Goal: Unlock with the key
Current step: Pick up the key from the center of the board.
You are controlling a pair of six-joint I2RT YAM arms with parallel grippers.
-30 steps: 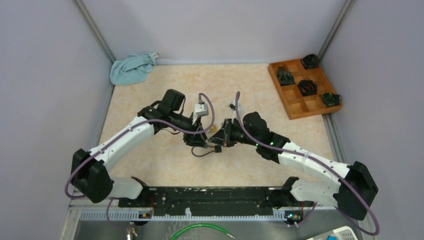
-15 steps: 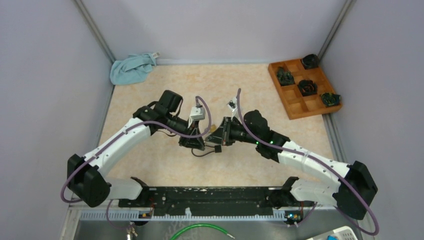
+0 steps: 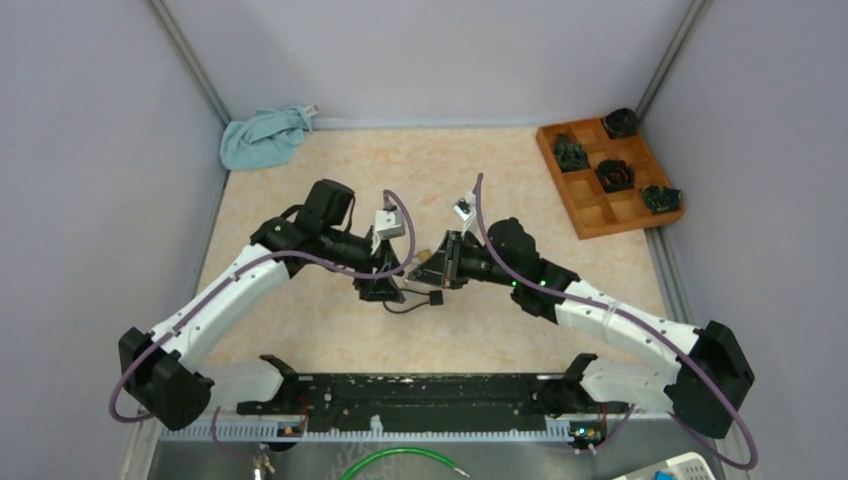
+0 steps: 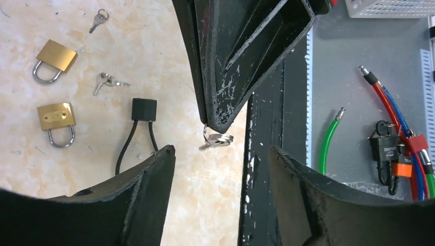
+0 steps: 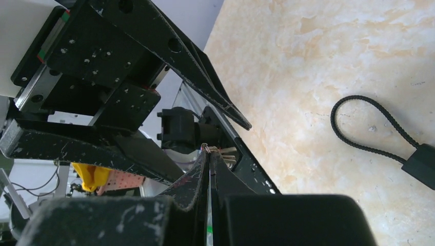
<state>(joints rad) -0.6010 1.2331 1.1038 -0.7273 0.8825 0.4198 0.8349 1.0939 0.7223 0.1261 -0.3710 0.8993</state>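
Note:
My right gripper (image 5: 209,151) is shut on a key by its silver ring (image 4: 218,138); the ring sticks out at its tip. That tip (image 4: 217,125) hangs well above the marble table, close in front of my left gripper (image 4: 220,149), which stands open with nothing between its fingers. Two brass padlocks (image 4: 57,55) (image 4: 55,117) lie shut on the table to the left. Loose keys (image 4: 109,81) (image 4: 99,18) lie near them. In the top view both grippers meet at mid-table, left gripper (image 3: 385,285) and right gripper (image 3: 432,264), with most of the locks hidden under them.
A black cable lock (image 4: 143,109) lies beside the padlocks, its loop (image 5: 367,125) near my right gripper. A wooden tray (image 3: 590,215) stands back right and a blue cloth (image 3: 262,137) back left. Green (image 4: 329,138) and red cable locks (image 4: 392,118) lie past the table's near edge.
My left gripper opened wider, and the left arm drew back a little to the left. The right gripper stayed shut on the key, nearly still.

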